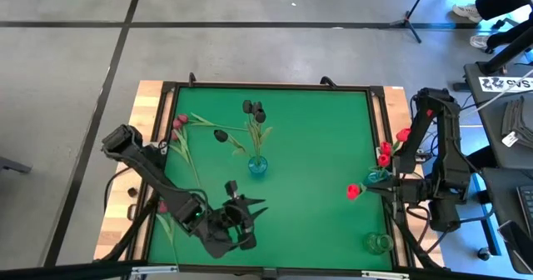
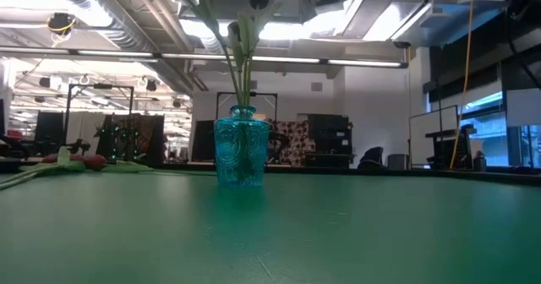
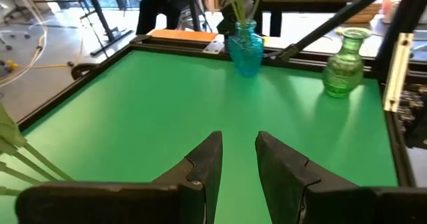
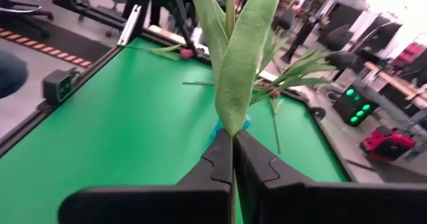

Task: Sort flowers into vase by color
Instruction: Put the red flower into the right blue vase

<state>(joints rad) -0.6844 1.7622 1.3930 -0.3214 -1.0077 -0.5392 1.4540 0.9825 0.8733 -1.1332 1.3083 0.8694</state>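
Note:
My right gripper (image 1: 385, 182) (image 4: 233, 134) is at the table's right edge, shut on a red tulip (image 1: 353, 192). Beside it stands a blue vase (image 1: 376, 177) (image 3: 245, 47) with red tulips (image 1: 385, 152). Another blue vase (image 1: 257, 165) (image 2: 242, 146) at mid-table holds black tulips (image 1: 254, 110) by their stems. More tulips (image 1: 181, 130) (image 2: 74, 159) lie flat near the left edge. My left gripper (image 1: 252, 209) (image 3: 239, 141) hovers open over the near-left part of the table. It touches nothing. My right gripper pinches the red tulip's thin green stem between its two fingers, just below a broad leaf (image 4: 232, 121). The stem and leaf (image 4: 240, 57) run on ahead of the fingers. In the high view the red head (image 1: 353, 192) sticks out toward the table's left, over the table top.
A green glass vase (image 1: 379, 242) (image 3: 343, 69) stands at the near right corner. A raised black frame (image 1: 266, 86) runs round the green table. Open green surface lies between the middle vase and the right-hand vases.

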